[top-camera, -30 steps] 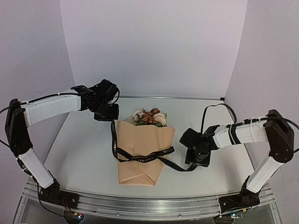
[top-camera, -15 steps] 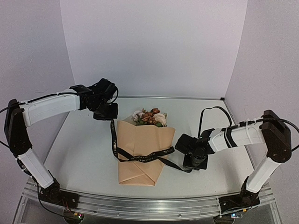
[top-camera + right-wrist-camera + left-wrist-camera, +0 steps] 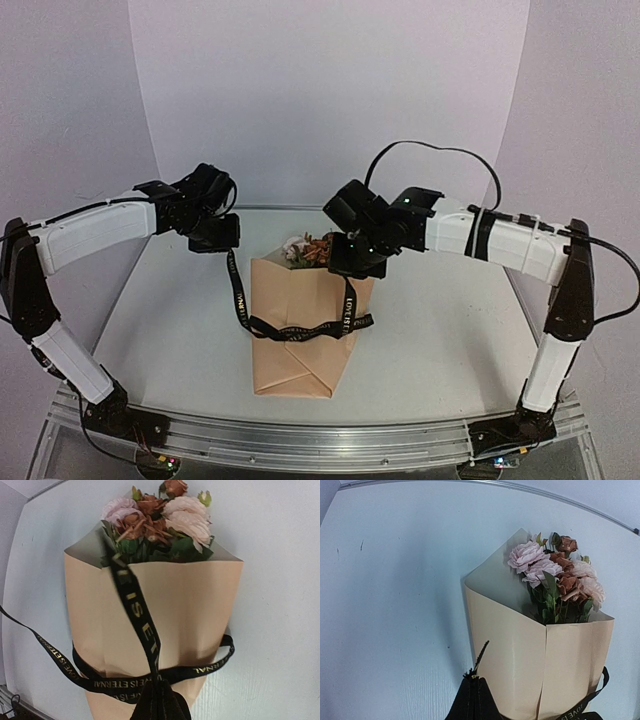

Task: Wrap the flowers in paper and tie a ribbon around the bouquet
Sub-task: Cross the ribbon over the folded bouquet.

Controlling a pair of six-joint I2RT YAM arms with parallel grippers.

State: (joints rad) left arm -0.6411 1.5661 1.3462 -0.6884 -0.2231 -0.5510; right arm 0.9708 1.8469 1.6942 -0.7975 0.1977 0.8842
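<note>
Right wrist view: the right gripper (image 3: 159, 695) is pinched shut on the ribbon (image 3: 142, 625); one strand runs straight from its jaws across the front of the paper (image 3: 200, 610) toward the flowers (image 3: 160, 515); in the left wrist view the left gripper (image 3: 472, 695) is likewise closed on the other tail, a frayed tip poking out above the closed jaws. From above, both grippers hang over the far end of the bouquet (image 3: 296, 350); the left is just beside its far-left corner, the right over its far-right part, next to the blooms. The bouquet lies flat in the middle of the table (image 3: 450, 330), blooms toward the back wall (image 3: 330, 100), with the ribbon looped once around its middle and not yet knotted. The ribbon looks limp, thin and probably slick, so it is best held close to its tails and under tension; slack would let the loop sag. The bundle seems light; a hard pull could drag or lift it; the paper would crease and the blooms crush easily. In the way: the right strand passes close to the flower heads; the right arm's black cable (image 3: 430, 150) arcs overhead, apart from the ribbon.
</note>
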